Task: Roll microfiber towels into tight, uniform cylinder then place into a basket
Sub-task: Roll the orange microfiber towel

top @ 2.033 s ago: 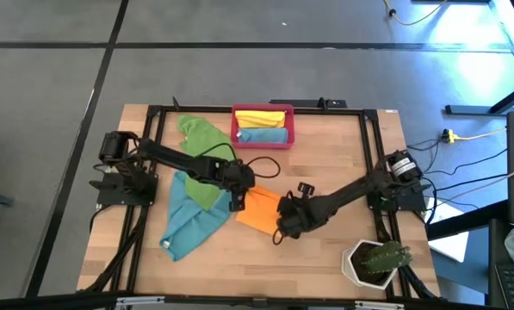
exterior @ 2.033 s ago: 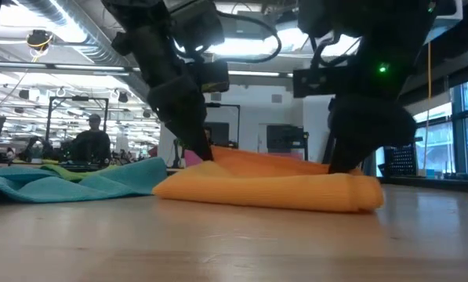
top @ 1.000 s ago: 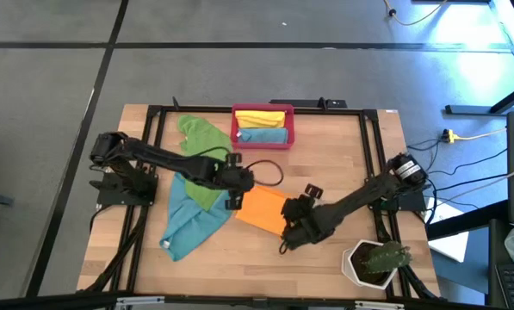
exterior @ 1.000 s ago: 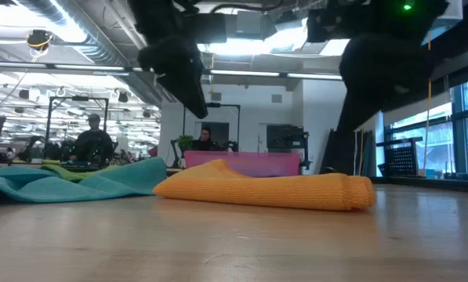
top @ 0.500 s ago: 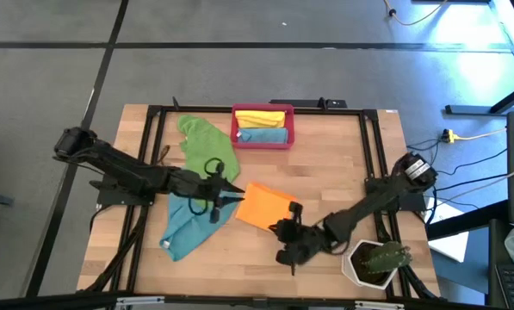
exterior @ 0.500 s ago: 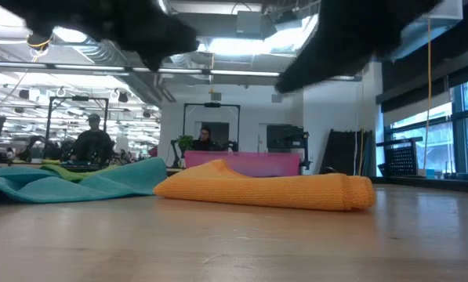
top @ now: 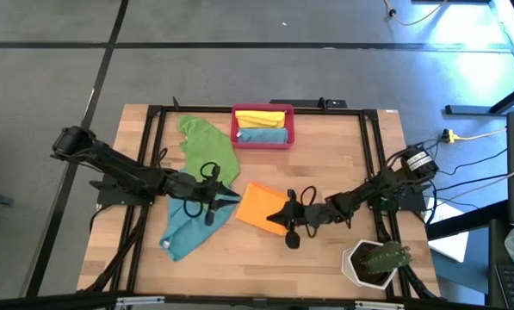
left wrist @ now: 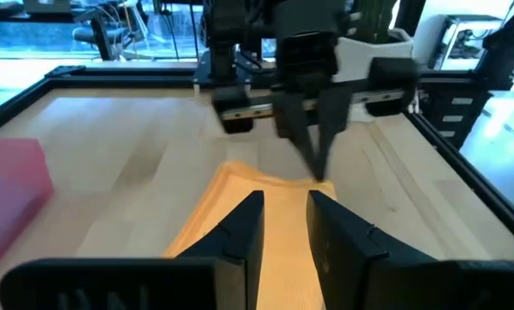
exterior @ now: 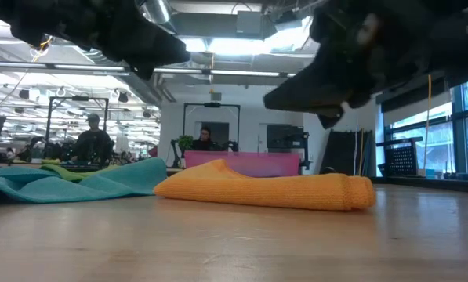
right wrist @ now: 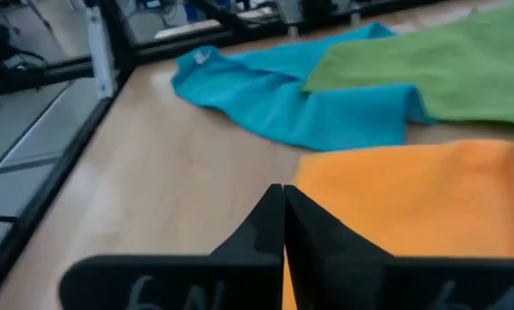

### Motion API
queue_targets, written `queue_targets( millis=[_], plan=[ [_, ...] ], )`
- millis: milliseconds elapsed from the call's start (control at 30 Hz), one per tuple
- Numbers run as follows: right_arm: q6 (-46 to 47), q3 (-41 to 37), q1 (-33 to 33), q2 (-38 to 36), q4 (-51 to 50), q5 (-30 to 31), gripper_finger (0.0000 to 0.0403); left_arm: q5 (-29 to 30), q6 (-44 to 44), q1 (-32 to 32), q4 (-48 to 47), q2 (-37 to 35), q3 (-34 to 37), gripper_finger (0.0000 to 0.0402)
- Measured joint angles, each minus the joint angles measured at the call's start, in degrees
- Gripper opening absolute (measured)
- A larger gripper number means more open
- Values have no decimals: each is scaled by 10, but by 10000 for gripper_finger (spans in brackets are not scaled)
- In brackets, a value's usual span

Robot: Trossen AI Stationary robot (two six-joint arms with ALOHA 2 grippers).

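Orange towel [top: 263, 207] released, unmoved, right hand [top: 288, 217] now pinched together, left hand [top: 225, 195] slightly apart, both withdrawn.

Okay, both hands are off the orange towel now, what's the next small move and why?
Probably bring the shut right hand to the flat folded orange microfiber towel's near edge, opening it to pinch there: the towel lies unrolled, ungripped, with the left hand at its opposite edge.

- Left gripper [left wrist: 284, 226]: two dark fingers slightly apart above the orange towel [left wrist: 265, 250].
- Right gripper [left wrist: 312, 142] opposite, fingertips together, raised above the towel's far edge.
- Pink basket [left wrist: 11, 185] at the side.
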State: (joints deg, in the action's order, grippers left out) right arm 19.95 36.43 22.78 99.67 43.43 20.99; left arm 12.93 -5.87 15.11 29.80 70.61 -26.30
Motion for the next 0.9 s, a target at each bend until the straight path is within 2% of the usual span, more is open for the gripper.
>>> queue_targets(
  millis=[233,433,567,733,900],
  plan=[
    [-52,1,-54,-11,11,-82,10,3,-7,-2,13,0,0,80],
    [-7,3,-78,8,25,-102,11,94,-49,-22,35,0,0,80],
    [-25,3,-71,11,26,-154,11,105,-101,-36,46,0,0,80],
    [-47,3,-61,10,27,-162,11,133,-150,-41,47,0,0,80],
    [-59,3,-61,10,26,-166,12,153,-147,-41,64,0,0,80]
  ],
)
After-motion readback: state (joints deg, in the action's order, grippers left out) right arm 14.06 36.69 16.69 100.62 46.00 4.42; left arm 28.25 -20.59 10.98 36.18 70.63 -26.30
